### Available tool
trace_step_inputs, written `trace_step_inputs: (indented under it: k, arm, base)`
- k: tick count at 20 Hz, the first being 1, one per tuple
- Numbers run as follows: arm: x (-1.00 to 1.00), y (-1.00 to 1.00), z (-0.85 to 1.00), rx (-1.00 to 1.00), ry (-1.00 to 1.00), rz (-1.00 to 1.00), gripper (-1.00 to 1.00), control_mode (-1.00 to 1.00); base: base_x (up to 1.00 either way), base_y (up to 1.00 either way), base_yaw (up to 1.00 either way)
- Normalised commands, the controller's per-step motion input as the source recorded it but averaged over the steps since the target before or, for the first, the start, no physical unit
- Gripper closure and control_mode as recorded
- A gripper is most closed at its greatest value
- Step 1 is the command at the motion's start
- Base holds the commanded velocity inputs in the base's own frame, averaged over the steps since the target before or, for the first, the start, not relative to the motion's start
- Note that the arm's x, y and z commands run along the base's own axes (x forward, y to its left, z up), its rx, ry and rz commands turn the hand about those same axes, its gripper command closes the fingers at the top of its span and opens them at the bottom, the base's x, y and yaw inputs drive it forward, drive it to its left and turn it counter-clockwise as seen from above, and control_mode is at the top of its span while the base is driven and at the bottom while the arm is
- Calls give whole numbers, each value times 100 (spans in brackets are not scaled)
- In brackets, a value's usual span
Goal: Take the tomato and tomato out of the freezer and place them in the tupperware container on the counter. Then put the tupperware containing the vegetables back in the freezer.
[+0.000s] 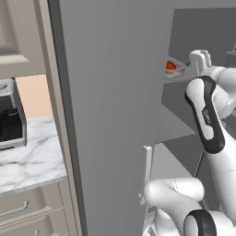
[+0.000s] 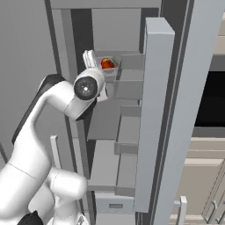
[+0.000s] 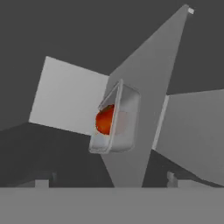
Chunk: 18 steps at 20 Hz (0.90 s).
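A grey kitchen corner: the freezer (image 2: 132, 132) stands open, its tall door (image 1: 110, 115) swung wide, with beige cabinets and the marble counter (image 1: 32, 156) to the left of that door and a coffee machine (image 1: 10, 115) on the counter against the wall. Inside the freezer, on an upper shelf, sits the tupperware (image 2: 110, 67), with red-orange tomato (image 2: 107, 63) showing above its rim; a second tomato cannot be made out. The arm reaches into the freezer at that shelf's height, and the gripper (image 2: 91, 59) is just beside the tupperware, on its near side, apart from it. In the hand view the tupperware (image 3: 116, 122) lies ahead between the two finger tips (image 3: 171, 178), which stand wide at either edge, released and holding nothing.
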Motion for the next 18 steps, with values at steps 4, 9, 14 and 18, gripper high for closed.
trace_step_inputs:
  k: [4, 9, 14, 18]
  arm:
    - [-100, 2, 34, -10, -19, -8, -100, -100]
    - [-100, 4, 53, -3, -9, -6, -100, -100]
    - [-100, 27, 47, -3, -1, -6, -100, -100]
    - [-100, 58, 6, -7, 0, -6, -100, -100]
  base:
    - [0, 0, 0]
    - [0, 0, 0]
    - [0, 0, 0]
    - [0, 0, 0]
